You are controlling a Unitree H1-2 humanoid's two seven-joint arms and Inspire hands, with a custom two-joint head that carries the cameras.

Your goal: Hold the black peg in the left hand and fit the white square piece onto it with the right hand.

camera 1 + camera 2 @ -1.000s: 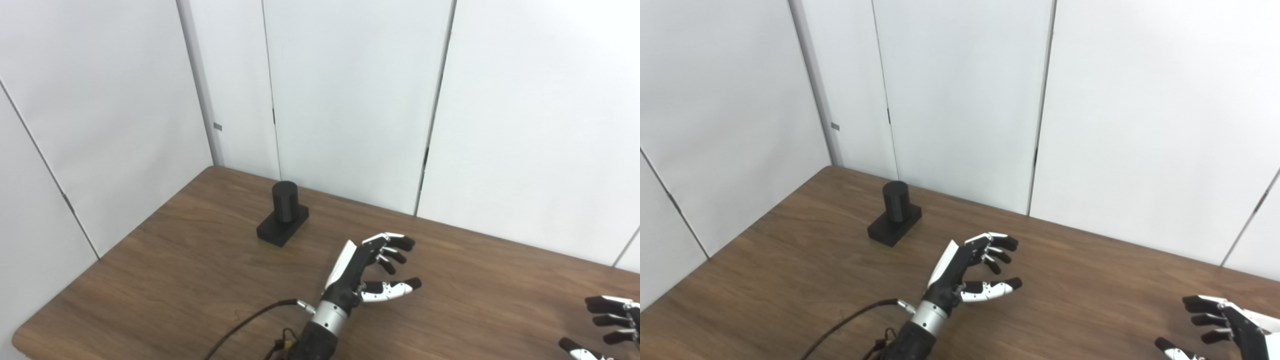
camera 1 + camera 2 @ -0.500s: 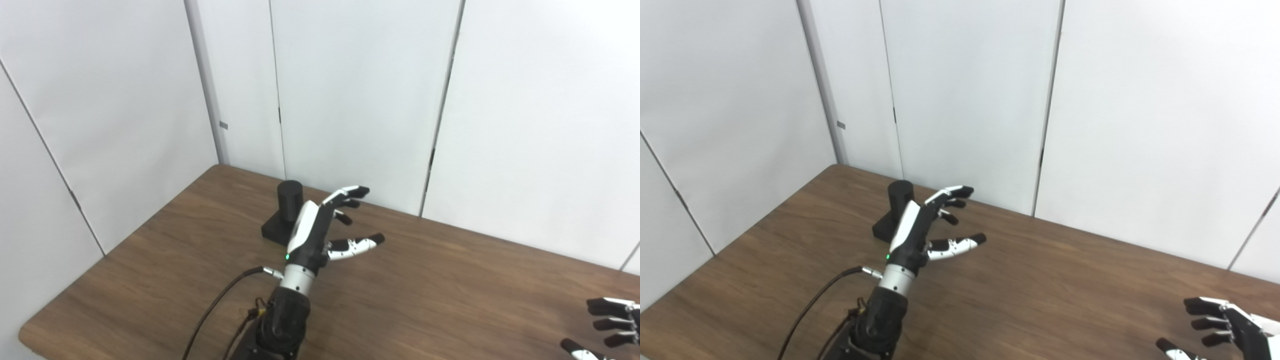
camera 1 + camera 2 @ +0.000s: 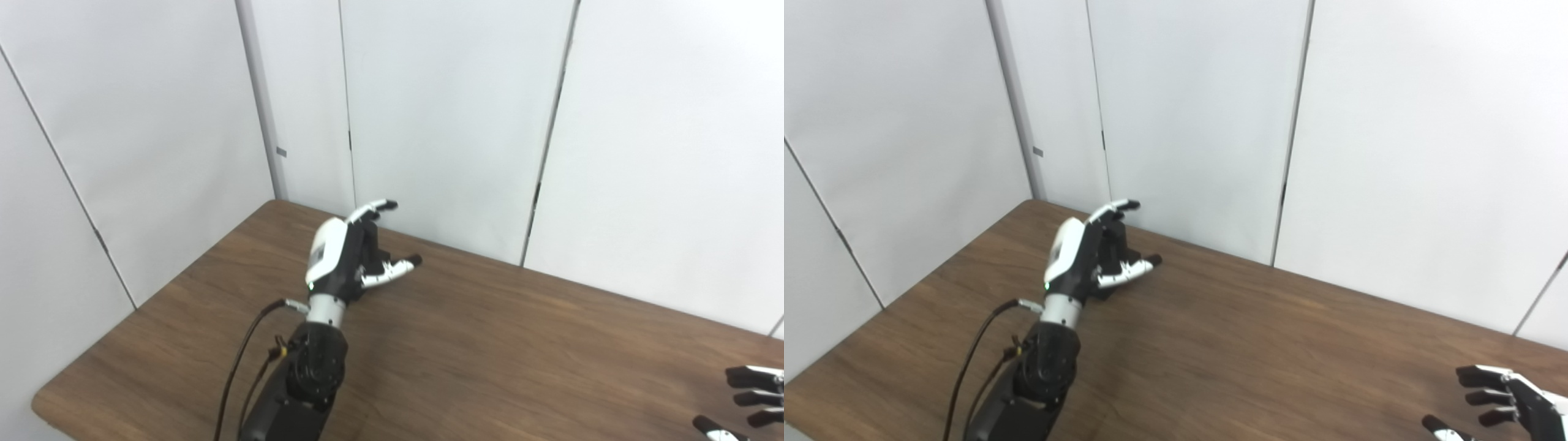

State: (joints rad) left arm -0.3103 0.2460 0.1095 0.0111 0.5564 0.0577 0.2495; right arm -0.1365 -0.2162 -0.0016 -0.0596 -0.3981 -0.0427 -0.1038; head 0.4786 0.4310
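Note:
My left hand reaches over the far left part of the wooden table, at the spot where the black peg stands. The hand is open, with fingers stretched above and thumb below. The black peg is mostly hidden behind it, and only a dark part shows between fingers and thumb. I cannot tell whether the hand touches the peg. My right hand hovers open at the bottom right corner, holding nothing. No white square piece is in view.
White wall panels rise just behind the table's far edge, close to the left hand. A black cable runs along the left forearm. The table's left edge lies near the left arm.
The left hand has moved up and to the far left, from the table's middle to the peg, and now covers it. The camera has shifted slightly. The right hand stays put.

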